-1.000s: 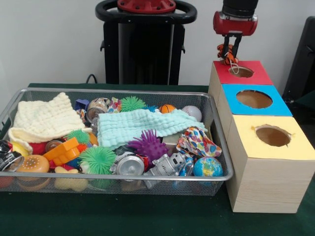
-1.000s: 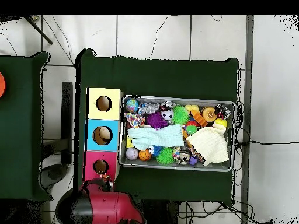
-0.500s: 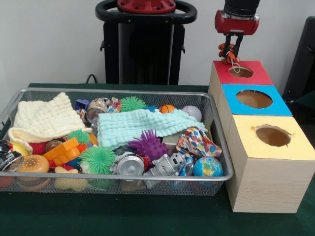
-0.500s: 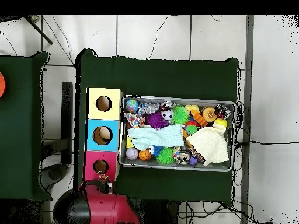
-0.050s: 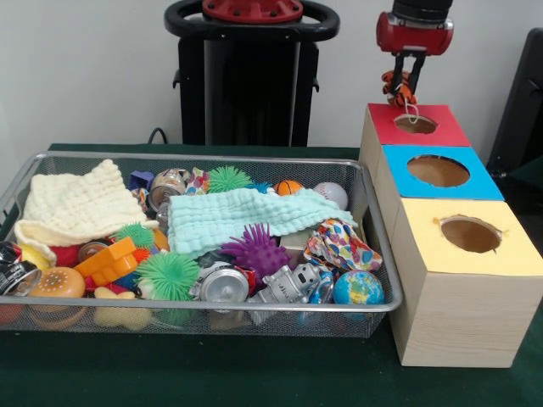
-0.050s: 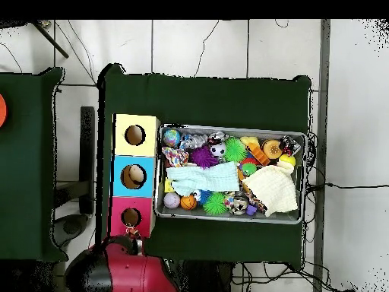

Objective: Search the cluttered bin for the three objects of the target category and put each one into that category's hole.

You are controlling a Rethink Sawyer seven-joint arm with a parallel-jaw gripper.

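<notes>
The pincer (image 5: pixel 400 85) hangs above the back edge of the red box (image 5: pixel 441 134), closed on a small orange-and-black soft toy (image 5: pixel 395 87) whose pale string loop (image 5: pixel 411 113) dangles toward the red box's hole (image 5: pixel 416 125). Judged by its look, the toy is light, soft and compressible, so a grip across its body is preferable to one on the loop, which may snag on the hole's rim. Remaining candidates lie in the wire bin (image 5: pixel 377 246) on the worktop (image 5: pixel 254 373), partly hidden under the mint cloth (image 5: pixel 237 216).
</notes>
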